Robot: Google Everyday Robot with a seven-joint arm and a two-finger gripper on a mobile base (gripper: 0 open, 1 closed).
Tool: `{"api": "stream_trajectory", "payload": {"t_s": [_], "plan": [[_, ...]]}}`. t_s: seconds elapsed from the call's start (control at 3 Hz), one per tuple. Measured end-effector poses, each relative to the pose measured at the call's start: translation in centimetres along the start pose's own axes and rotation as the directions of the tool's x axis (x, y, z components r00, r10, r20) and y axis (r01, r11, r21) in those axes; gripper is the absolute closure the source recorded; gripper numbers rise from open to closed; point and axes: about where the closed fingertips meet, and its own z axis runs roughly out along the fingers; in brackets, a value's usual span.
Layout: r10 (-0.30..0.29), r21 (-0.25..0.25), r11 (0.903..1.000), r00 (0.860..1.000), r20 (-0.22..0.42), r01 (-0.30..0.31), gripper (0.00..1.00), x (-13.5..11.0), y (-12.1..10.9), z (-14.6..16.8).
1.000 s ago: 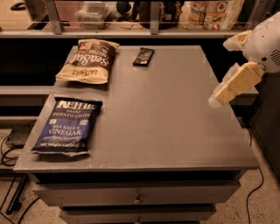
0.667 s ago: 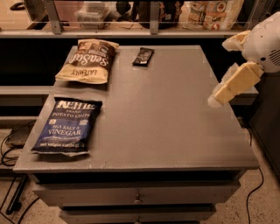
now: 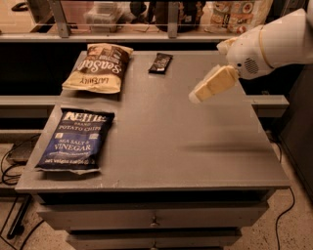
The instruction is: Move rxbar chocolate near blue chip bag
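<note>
The rxbar chocolate is a small dark flat wrapper lying at the far middle of the grey table. The blue chip bag lies flat at the near left, with white "Sea Salt & Vinegar" lettering. My gripper reaches in from the right on a white arm and hovers above the table's right middle. It is to the right of and nearer than the bar, apart from it. It holds nothing that I can see.
A tan and brown chip bag lies at the far left of the table. A shelf with jars and boxes runs behind. Drawers sit under the table's front edge. Cables lie on the floor at left.
The arm and gripper have moved left, over the table and closer to the bar. The bags and the bar have not moved.
</note>
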Motion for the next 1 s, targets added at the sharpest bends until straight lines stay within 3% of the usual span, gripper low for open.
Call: {"api": "stream_trajectory", "payload": {"t_s": [0.33,0.67,1.0], "plan": [[0.022,0.010,0.9997,0.996,0.090,-0.023,0.00,-1.1,-2.4,3.9],[0.059,-0.022,0.9982,0.982,0.179,-0.057,0.00,-2.1,-5.1,7.7],[0.069,-0.022,0.9976,0.979,0.191,-0.066,0.00,-1.9,-5.9,8.1]]}}
